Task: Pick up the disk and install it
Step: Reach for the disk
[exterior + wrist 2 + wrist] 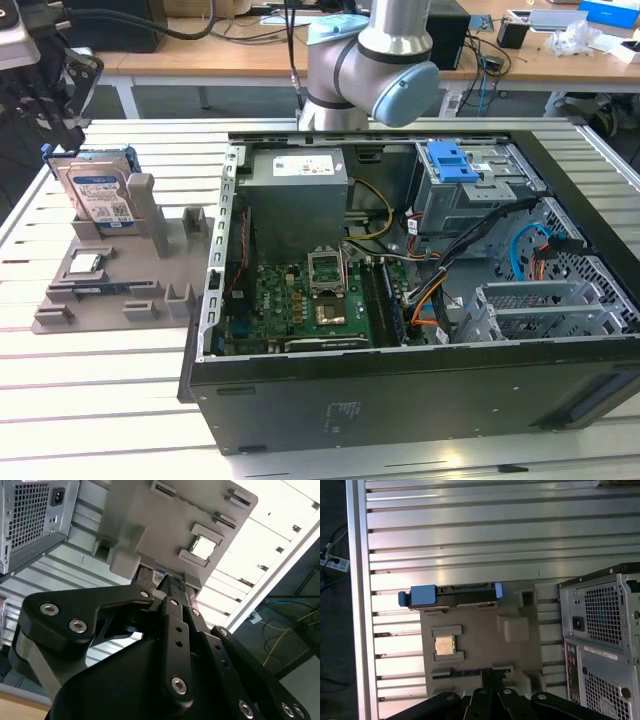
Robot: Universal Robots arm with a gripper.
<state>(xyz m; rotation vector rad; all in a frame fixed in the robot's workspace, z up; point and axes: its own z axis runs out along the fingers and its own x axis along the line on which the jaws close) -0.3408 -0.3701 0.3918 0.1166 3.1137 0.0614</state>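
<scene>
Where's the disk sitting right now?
At the exterior view's left, the disk stands on edge in the grey holder, beside the open computer case, with the small chip lying next to it.

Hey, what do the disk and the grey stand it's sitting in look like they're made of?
The disk: a silvery metal body, going by its sheen, framed by a blue bracket that looks like matte plastic. The grey stand: probably moulded or printed plastic, judging by its uniform matte grey and blocky shapes.

Exterior view looks down on the case [420,380]; both wrist views share the holder [480,645] [165,515].
</scene>
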